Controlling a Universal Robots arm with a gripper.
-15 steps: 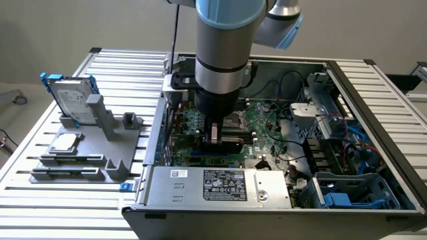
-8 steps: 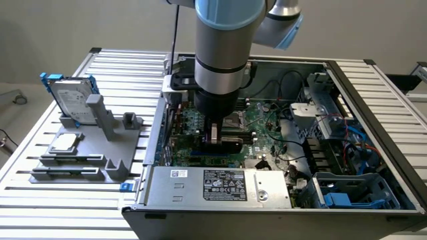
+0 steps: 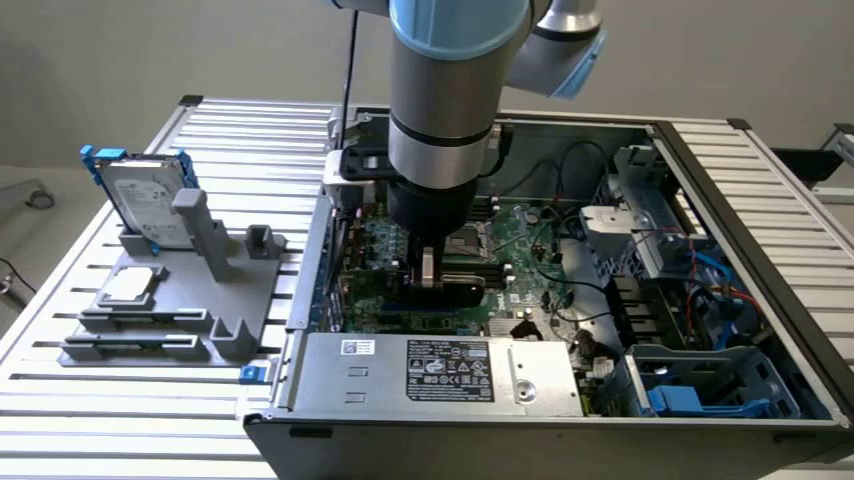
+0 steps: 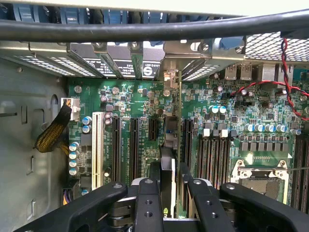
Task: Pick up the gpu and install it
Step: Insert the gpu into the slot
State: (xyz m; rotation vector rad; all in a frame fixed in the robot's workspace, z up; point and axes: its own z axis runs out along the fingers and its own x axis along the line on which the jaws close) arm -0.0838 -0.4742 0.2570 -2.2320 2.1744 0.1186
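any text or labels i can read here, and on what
None can be read clearly.
Power supply label: black and white print, too small.
Small white sticker beside it: unreadable.
Hard drive label: blurred.
Motherboard white lettering: too small.
gpu held in the gripper: no legible print.

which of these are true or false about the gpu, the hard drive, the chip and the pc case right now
1. The end effector grips the gpu edge-on above the motherboard. True.
2. The hard drive lies inside the computer case. False: it stands upright in the grey holder outside the case, at the exterior view's left.
3. The square silver chip lies flat on the grey holder. True.
4. The computer case is closed. False: it is open, with the motherboard exposed.
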